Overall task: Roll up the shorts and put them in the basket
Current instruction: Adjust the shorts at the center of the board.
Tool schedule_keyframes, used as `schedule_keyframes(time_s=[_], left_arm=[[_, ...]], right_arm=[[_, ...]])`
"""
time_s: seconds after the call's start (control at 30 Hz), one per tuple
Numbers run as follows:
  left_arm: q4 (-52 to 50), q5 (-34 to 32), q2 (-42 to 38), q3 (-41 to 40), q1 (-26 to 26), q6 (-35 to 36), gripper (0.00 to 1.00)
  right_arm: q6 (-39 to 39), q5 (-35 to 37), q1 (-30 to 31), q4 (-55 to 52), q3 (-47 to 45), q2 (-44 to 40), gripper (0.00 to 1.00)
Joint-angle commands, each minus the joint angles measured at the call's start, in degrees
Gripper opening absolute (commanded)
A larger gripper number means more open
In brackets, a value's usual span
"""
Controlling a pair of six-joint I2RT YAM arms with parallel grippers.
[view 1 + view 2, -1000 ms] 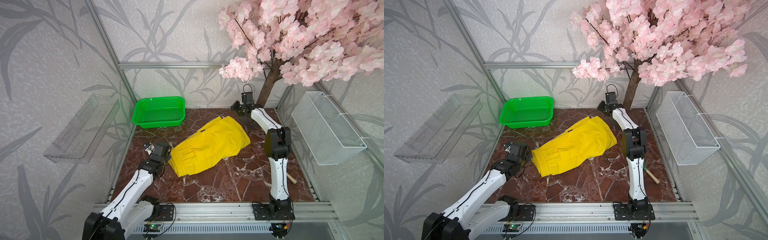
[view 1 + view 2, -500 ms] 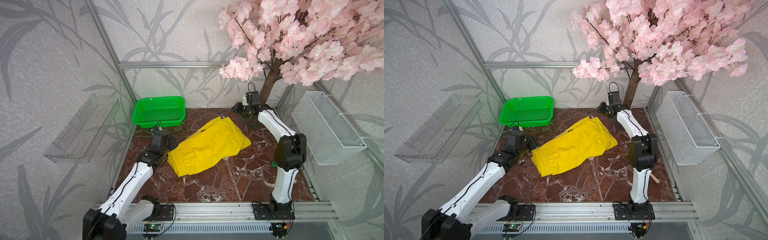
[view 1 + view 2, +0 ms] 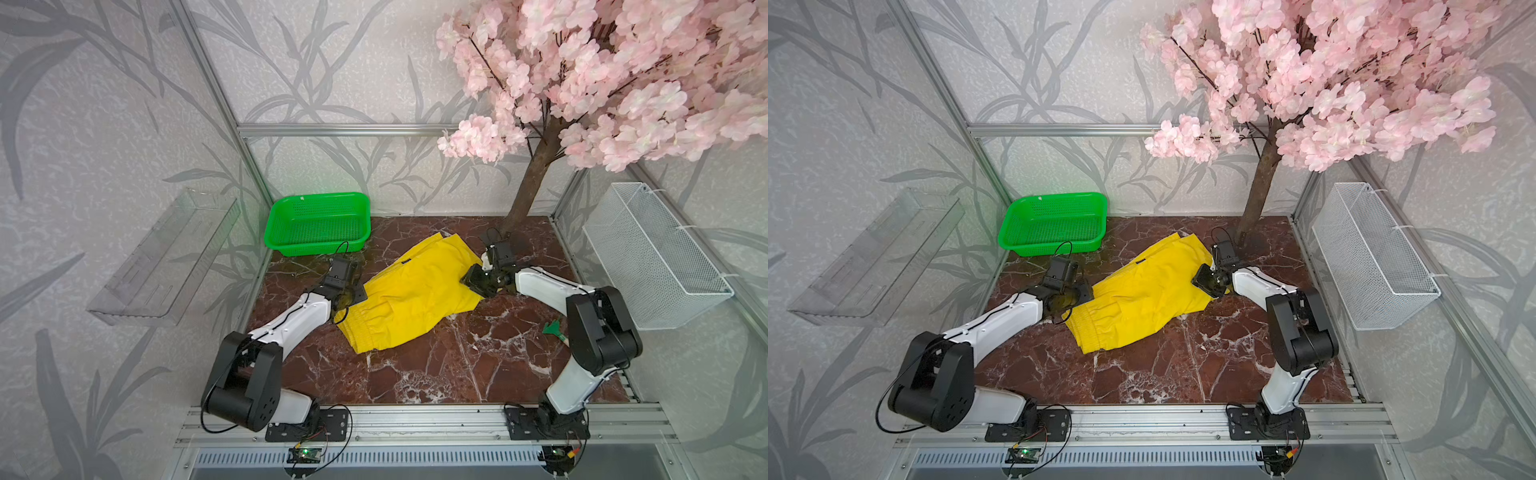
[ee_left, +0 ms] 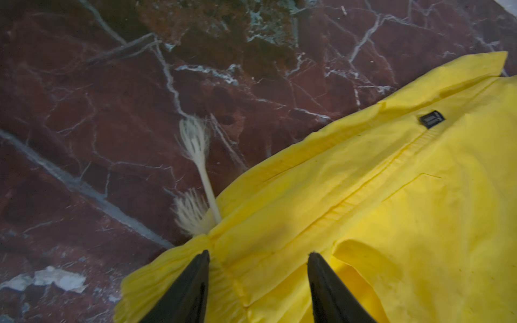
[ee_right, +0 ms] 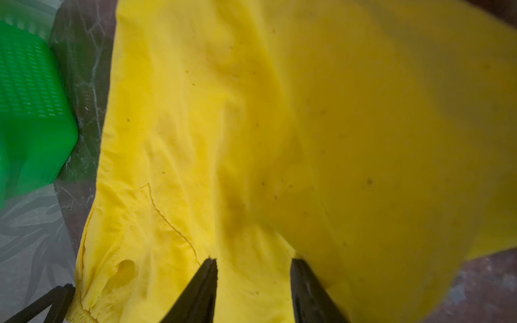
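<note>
Left gripper (image 4: 258, 252) is sitting low at the gathered waistband end of the shorts (image 3: 407, 299). Its jaws are standing apart with yellow cloth lying under and between them, and nothing is being pinched as far as the left wrist view shows. Right gripper (image 5: 253, 260) is reaching over the opposite end, by the leg hems. Its jaws are likewise spread above the fabric and are closing on the cloth between them. The cloth there is blurring on one side, so I cannot tell whether an edge is lifting.

The shorts are lying flat and slantwise on the marble table (image 3: 415, 374), waistband toward the left arm and hems pointing toward the tree trunk (image 3: 532, 183). They are lying near the green basket (image 3: 318, 220) but apart from it. The whitish drawstring (image 4: 195, 145) is trailing out onto the stone beside the waistband, and the small dark label (image 4: 431, 118) is showing on the upper face.

No turn of cloth is showing at either end — the rolling itself seems not to have begun. By my reading, the arms are still taking their places. Nearly everything is waiting to be done — catching one end, turning it over on itself, and carrying that roll along the whole length.
</note>
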Motion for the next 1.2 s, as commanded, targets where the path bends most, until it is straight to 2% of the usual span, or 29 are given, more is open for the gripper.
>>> schedule_keyframes(time_s=[0.0, 0.2, 0.37, 0.6, 0.8, 0.97, 1.1, 1.17], left_arm=[[-2.86, -3.85, -0.30, -4.08, 0.26, -4.18, 0.58], [-2.73, -1.94, -0.72, -8.98, 0.25, -5.17, 0.56], [-1.36, 3.09, -2.92, -13.67, -1.22, -6.30, 0.51], [-0.61, 6.56, -3.49, -17.15, -8.66, -8.55, 0.46], [0.03, 10.63, -1.30, -14.79, -15.53, -8.68, 0.41], [-0.15, 12.32, 2.54, -9.68, -20.89, -7.22, 0.38], [0.03, 14.22, 5.66, -6.10, -24.13, -6.39, 0.36], [0.03, 14.89, 6.47, -4.55, -25.27, -5.77, 0.35]], right_arm=[[1.76, 0.80, 0.08, 2.93, 0.77, 1.85, 0.46], [-0.72, 3.12, -1.50, -1.16, 9.93, 10.14, 0.45], [-3.89, 4.05, -2.47, -6.55, 22.81, 20.20, 0.43], [-5.27, 4.68, -2.83, -13.56, 41.62, 32.74, 0.42], [-7.58, 5.93, -2.83, -18.27, 57.26, 40.35, 0.42], [-11.58, 7.34, -2.77, -25.02, 67.65, 40.65, 0.46], [-15.23, 9.34, -2.78, -28.99, 67.98, 34.90, 0.50], [-15.76, 8.60, -2.67, -29.55, 64.45, 30.51, 0.50]])
